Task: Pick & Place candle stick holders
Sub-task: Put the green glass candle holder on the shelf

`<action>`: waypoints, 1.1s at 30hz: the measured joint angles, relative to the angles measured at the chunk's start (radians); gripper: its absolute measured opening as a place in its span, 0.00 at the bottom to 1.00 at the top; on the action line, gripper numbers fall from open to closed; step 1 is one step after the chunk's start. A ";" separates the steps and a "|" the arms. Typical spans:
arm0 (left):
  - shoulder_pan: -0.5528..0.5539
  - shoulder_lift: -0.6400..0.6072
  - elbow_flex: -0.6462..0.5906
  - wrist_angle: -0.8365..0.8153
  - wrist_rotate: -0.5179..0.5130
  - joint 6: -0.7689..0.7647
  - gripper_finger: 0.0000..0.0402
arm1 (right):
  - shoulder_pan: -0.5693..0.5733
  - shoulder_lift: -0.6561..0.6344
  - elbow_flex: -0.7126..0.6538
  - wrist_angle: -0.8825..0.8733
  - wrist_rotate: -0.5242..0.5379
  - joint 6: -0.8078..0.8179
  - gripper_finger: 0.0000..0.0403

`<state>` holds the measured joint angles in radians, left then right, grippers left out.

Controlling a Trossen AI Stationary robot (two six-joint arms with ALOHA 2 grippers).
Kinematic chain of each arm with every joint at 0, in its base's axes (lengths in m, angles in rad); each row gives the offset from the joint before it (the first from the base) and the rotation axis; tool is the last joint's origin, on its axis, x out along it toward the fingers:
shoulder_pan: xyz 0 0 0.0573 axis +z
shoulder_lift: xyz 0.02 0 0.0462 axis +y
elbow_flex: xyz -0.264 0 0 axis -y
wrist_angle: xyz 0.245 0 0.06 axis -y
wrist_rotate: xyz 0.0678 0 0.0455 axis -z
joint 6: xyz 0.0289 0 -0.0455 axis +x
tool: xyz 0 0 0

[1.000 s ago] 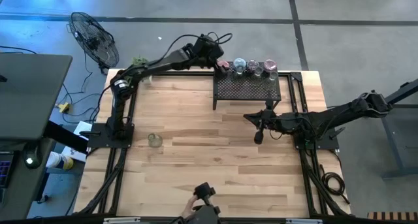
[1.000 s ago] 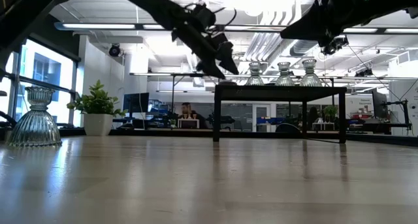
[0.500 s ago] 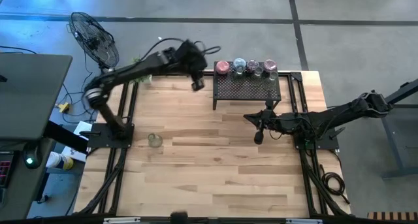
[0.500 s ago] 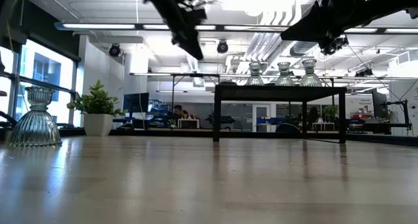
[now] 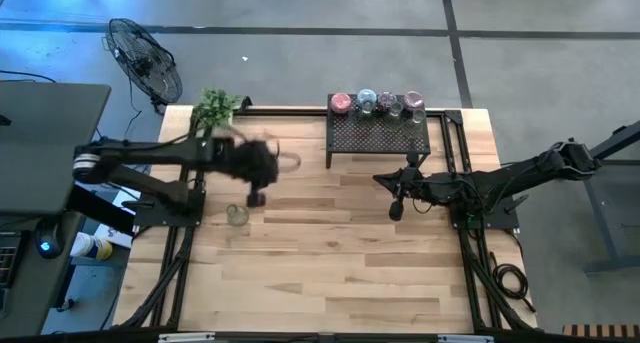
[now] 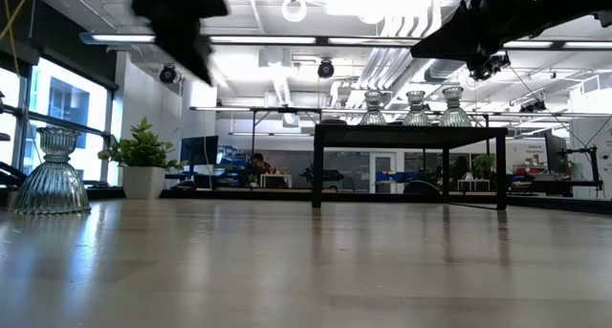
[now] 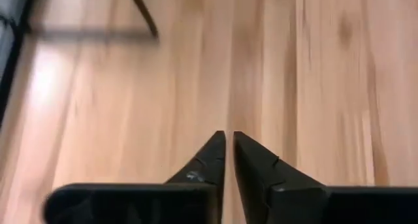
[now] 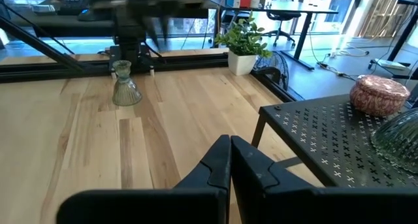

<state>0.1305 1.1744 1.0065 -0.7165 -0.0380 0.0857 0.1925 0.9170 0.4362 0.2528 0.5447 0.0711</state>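
Fingers nearly touching, my left tool (image 5: 256, 196) hangs empty over the desk (image 5: 340, 263), a clear candle stick holder (image 5: 237, 215) just beside it. Four more holders (image 5: 377, 103) sit on the black rack (image 5: 378, 135) near my closed, empty right tool (image 5: 396, 209).

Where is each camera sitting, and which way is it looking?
High view: above the table, looking straight down; shows both arms, the left gripper near a clear candle holder.
Low view: at table-top height, looking level toward the black rack; arms enter from above.
Left wrist view: on the left arm, facing bare wood past its shut left gripper.
Right wrist view: on the right arm, looking across the table past its shut right gripper.
Shared: the clear holder, rack and potted plant show in high, low and right wrist views.
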 joint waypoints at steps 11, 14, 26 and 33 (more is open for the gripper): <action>-0.303 -0.121 0.006 -0.437 -0.107 -0.680 0.05 | 0.000 0.005 0.000 0.001 -0.001 0.015 0.00; -0.365 -0.121 0.006 -0.510 -0.097 -0.814 0.11 | 0.000 0.021 0.000 0.002 0.000 0.017 0.00; -0.472 -0.048 0.001 -0.590 -0.154 -1.060 0.69 | -0.003 0.098 0.000 0.074 -0.025 -0.002 0.00; -0.471 -0.026 -0.092 -0.560 -0.156 -1.081 0.88 | -0.003 0.098 0.000 0.074 -0.039 -0.001 0.00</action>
<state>-0.3408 1.1481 0.9142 -1.2767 -0.1940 -0.9951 0.1898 1.0153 0.4358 0.3267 0.5060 0.0704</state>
